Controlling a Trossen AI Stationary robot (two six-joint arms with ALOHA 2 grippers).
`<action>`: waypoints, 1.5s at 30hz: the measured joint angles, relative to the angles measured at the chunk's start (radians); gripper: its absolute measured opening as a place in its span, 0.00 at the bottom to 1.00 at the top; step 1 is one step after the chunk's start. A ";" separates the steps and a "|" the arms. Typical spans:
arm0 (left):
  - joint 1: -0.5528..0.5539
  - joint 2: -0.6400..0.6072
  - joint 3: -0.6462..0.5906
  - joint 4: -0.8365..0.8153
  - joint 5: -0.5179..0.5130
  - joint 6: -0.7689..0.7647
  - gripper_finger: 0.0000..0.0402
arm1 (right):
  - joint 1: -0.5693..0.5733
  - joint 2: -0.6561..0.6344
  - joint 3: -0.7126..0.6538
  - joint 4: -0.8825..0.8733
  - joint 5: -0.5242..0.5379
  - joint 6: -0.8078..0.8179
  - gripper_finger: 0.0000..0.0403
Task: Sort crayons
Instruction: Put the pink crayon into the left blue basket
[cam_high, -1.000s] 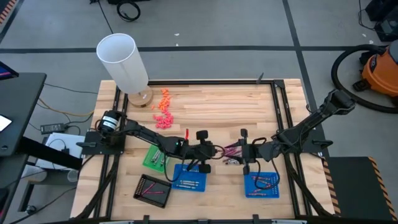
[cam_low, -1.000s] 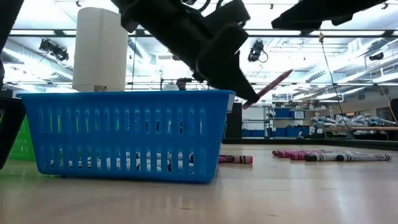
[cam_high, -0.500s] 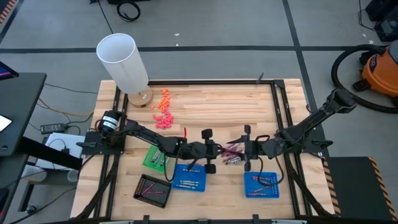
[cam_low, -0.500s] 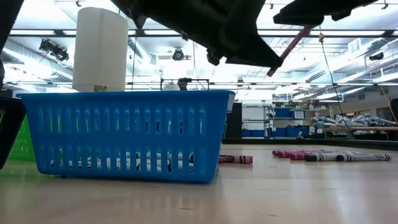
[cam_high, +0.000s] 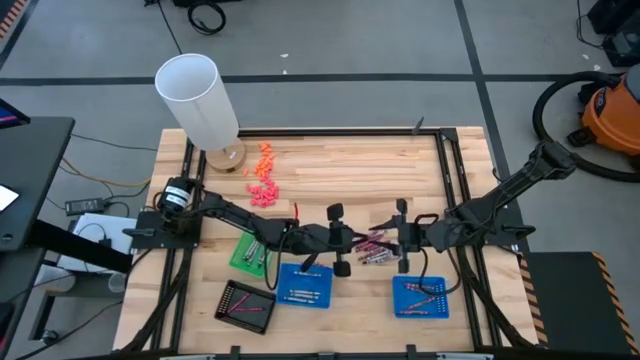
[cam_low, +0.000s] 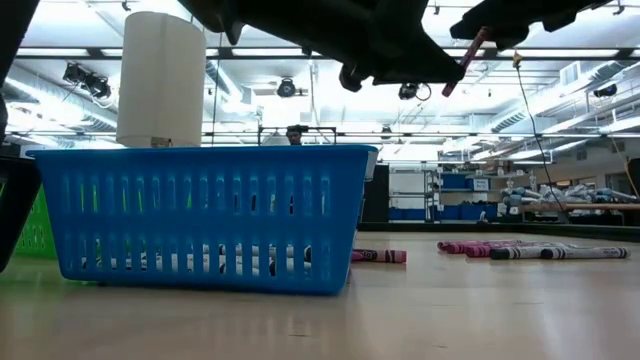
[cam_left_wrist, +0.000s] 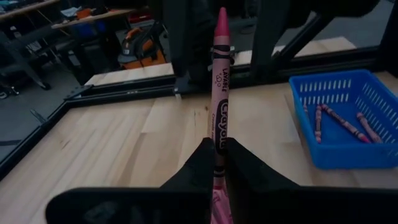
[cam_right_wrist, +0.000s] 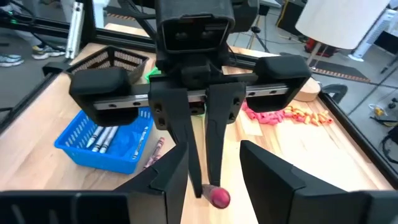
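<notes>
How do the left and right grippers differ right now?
The left gripper is shut on a pink crayon, which sticks out past its fingers; the right gripper is open and holds nothing, its fingers standing either side of that crayon's tip. In the high view the left gripper reaches in from the left and the right gripper from the right. Both face each other above the table.

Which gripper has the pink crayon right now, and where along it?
The left gripper grips the pink crayon at its lower end; the right gripper, jaws open, holds nothing.
</notes>
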 joint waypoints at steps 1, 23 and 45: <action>0.000 0.000 0.000 0.002 0.000 0.000 0.06 | 0.001 -0.005 0.000 -0.003 -0.004 0.000 0.39; 0.001 0.000 0.000 0.068 0.001 0.047 0.06 | 0.008 -0.040 0.000 -0.089 -0.035 0.021 0.20; -0.028 -0.001 0.000 -0.007 -0.015 -0.015 0.49 | 0.004 -0.042 0.014 -0.245 -0.193 0.167 0.12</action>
